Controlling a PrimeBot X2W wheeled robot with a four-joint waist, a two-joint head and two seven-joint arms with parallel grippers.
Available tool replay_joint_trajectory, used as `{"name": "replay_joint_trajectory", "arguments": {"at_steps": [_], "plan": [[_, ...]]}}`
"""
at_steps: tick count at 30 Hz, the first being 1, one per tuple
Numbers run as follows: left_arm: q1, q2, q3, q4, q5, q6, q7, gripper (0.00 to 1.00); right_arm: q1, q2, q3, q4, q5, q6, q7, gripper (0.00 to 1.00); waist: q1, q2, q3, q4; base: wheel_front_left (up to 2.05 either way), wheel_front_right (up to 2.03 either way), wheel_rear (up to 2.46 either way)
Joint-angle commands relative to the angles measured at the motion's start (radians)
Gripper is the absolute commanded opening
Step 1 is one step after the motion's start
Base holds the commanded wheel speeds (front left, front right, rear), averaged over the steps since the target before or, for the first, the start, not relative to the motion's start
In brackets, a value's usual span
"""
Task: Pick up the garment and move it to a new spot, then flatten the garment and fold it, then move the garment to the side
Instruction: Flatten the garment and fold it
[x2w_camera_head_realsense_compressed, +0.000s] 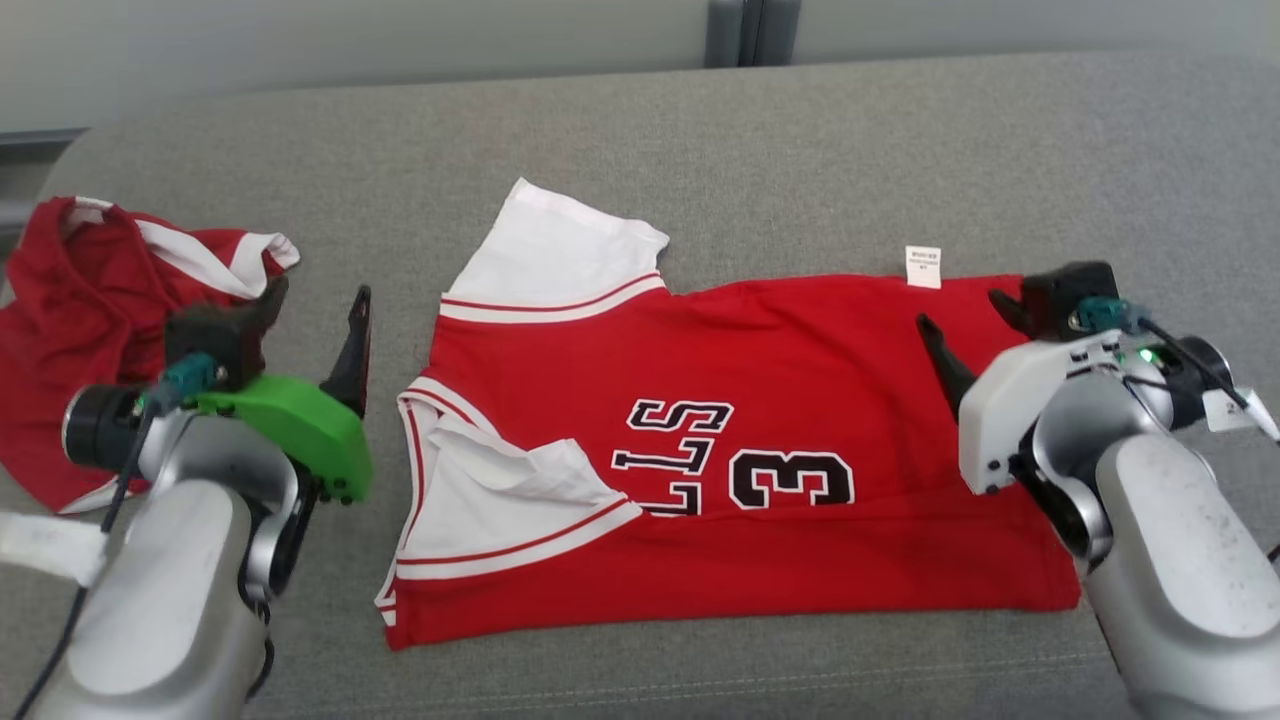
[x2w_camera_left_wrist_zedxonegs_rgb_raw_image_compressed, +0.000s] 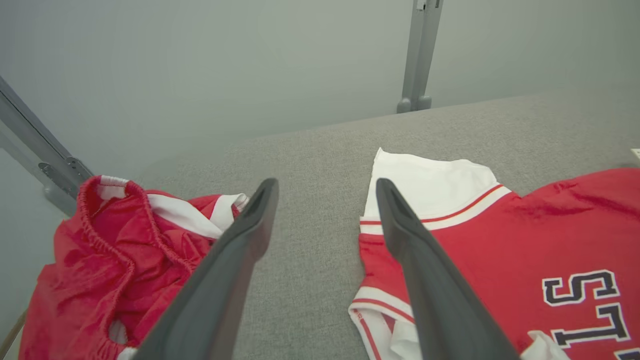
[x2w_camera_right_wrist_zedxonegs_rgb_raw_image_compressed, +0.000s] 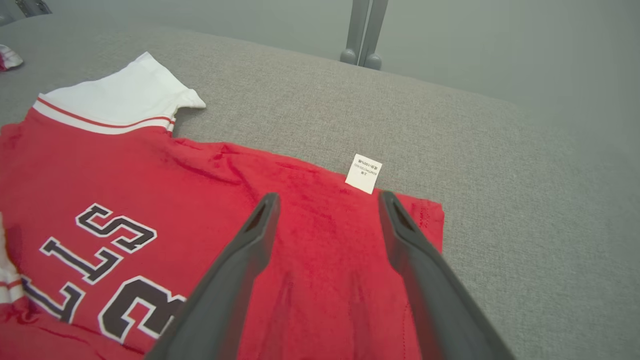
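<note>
The garment (x2w_camera_head_realsense_compressed: 760, 400) is a red jersey with white sleeves and black lettering, spread flat across the middle of the grey surface; its near sleeve is folded onto the body. A small white label (x2w_camera_head_realsense_compressed: 922, 266) sticks out at its far edge, toward the right. My left gripper (x2w_camera_head_realsense_compressed: 315, 300) hovers open just left of the jersey's sleeve end, over bare grey cloth (x2w_camera_left_wrist_zedxonegs_rgb_raw_image_compressed: 325, 187). Over the jersey's right end, near the label (x2w_camera_right_wrist_zedxonegs_rgb_raw_image_compressed: 363, 173), my right gripper (x2w_camera_head_realsense_compressed: 965, 320) stands open with nothing between its fingers (x2w_camera_right_wrist_zedxonegs_rgb_raw_image_compressed: 327, 200).
A second red and white garment (x2w_camera_head_realsense_compressed: 90, 320) lies crumpled at the far left, partly behind my left wrist. The grey padded surface (x2w_camera_head_realsense_compressed: 800, 150) runs back to a pale wall with a grey post (x2w_camera_head_realsense_compressed: 750, 30). Bare room lies behind and to the right of the jersey.
</note>
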Motion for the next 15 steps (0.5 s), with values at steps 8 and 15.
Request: {"name": "replay_joint_trajectory", "arguments": {"at_steps": [8,15], "plan": [[-0.307,-0.007,-0.017,0.150,0.001,-0.031,0.197,1.00,-0.259,-0.083,0.138,0.025,0.099,-0.001,0.213,1.00,0.0000,0.0000,0.229,-0.133,0.00,0.00,0.00],[-0.474,-0.017,-0.042,0.251,0.024,-0.034,0.281,1.00,-0.348,-0.138,0.154,0.009,0.142,-0.001,0.286,1.00,0.0000,0.0000,0.321,-0.177,0.00,0.00,0.00]]}}
